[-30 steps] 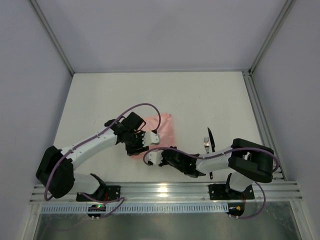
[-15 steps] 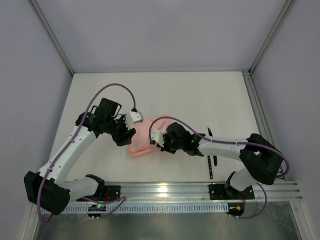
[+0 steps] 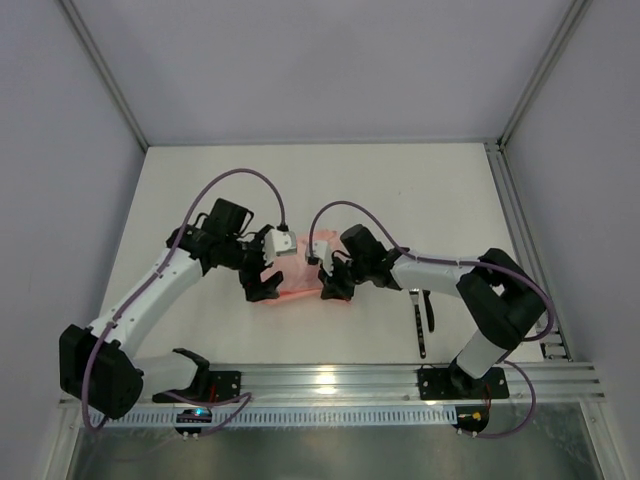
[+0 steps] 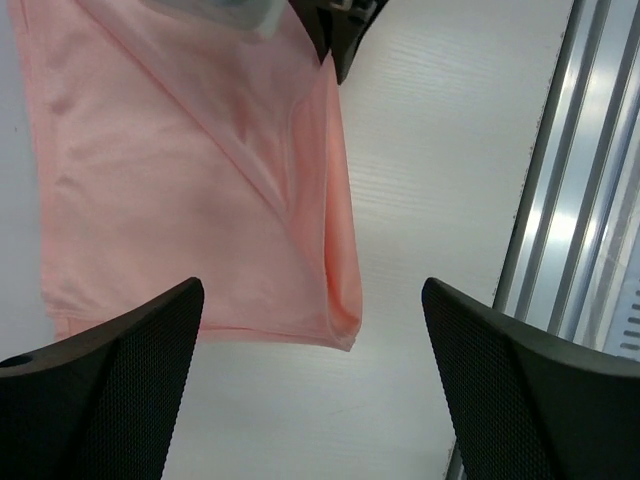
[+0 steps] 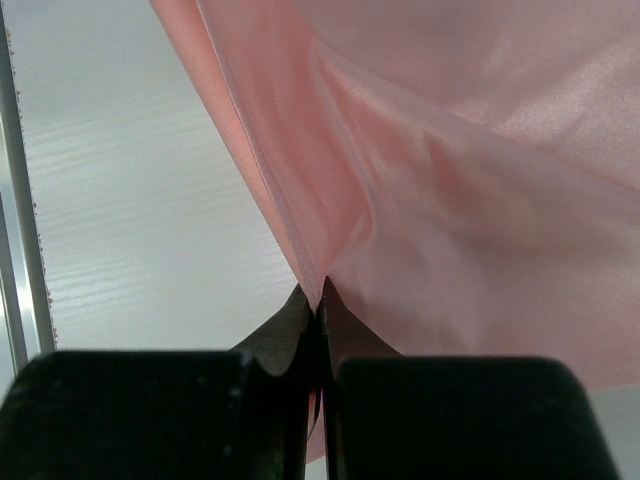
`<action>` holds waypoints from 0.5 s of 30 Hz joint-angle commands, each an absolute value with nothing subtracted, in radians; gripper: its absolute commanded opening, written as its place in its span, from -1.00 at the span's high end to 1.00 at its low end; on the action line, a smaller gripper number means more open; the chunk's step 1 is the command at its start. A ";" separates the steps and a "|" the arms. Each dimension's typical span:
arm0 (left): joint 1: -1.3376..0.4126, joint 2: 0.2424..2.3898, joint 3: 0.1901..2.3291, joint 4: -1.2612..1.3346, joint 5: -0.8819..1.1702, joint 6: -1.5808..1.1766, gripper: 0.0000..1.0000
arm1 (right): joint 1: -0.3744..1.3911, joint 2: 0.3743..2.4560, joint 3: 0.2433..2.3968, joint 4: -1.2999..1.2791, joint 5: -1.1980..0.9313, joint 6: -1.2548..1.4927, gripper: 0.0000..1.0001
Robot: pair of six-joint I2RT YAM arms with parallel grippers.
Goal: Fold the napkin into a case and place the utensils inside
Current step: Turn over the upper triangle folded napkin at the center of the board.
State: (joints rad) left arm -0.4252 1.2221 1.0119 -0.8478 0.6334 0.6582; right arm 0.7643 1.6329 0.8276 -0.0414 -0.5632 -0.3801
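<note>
The napkin [image 3: 297, 288] lies near the front middle of the worktop [image 3: 400, 190], between the two arms, and is already folded into layers. In the left wrist view, the napkin [image 4: 190, 200] shows a diagonal crease running down towards its lower right corner. Its right-hand edge is a soft, doubled fold, and its lower edge sits on the pale worktop [image 4: 440, 180]. The left gripper [image 3: 262, 288] is at the napkin's left side with its fingers spread wide. Its own camera shows that the left gripper [image 4: 312, 285] holds nothing, with one finger over the cloth's lower left corner and the other over bare worktop. The right gripper [image 3: 330, 290] is at the napkin's right side. Its wrist view shows the right gripper [image 5: 320, 295] with its fingers pressed tight together, pinching a fold of the napkin [image 5: 450, 150], and the cloth fans out from the pinch in smooth, shiny creases. The dark tip of the right gripper [image 4: 340, 30] also appears at the top of the left wrist view, on the cloth's far edge. The utensils [image 3: 421, 335] lie on the worktop to the right of the napkin, apart from it and partly hidden under the right arm. A metal rail [image 3: 330, 380] runs along the near edge.
</note>
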 commanded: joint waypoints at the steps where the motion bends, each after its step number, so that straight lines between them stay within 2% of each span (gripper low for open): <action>1: -0.459 1.191 1.068 -0.998 0.539 0.854 -0.85 | 0.747 1.658 0.890 -0.038 -0.664 -0.334 0.92; 2: -0.459 1.160 1.066 -1.046 0.484 0.914 -0.87 | 0.747 1.667 0.896 -0.035 -0.676 -0.324 0.93; 3: -0.459 1.129 1.069 -1.177 0.448 1.089 -0.87 | 0.747 1.672 0.897 -0.020 -0.684 -0.315 0.93; 6: -0.462 0.985 1.039 -1.206 0.390 1.262 -0.98 | 0.747 1.680 0.899 -0.008 -0.670 -0.284 0.93; 10: -0.592 0.920 0.895 -0.987 0.306 1.188 -0.98 | 0.747 1.661 0.871 0.031 -0.640 -0.273 0.92; 15: -0.713 0.900 0.789 -0.873 0.289 1.127 -0.98 | 0.749 1.644 0.890 -0.038 -0.644 -0.302 0.92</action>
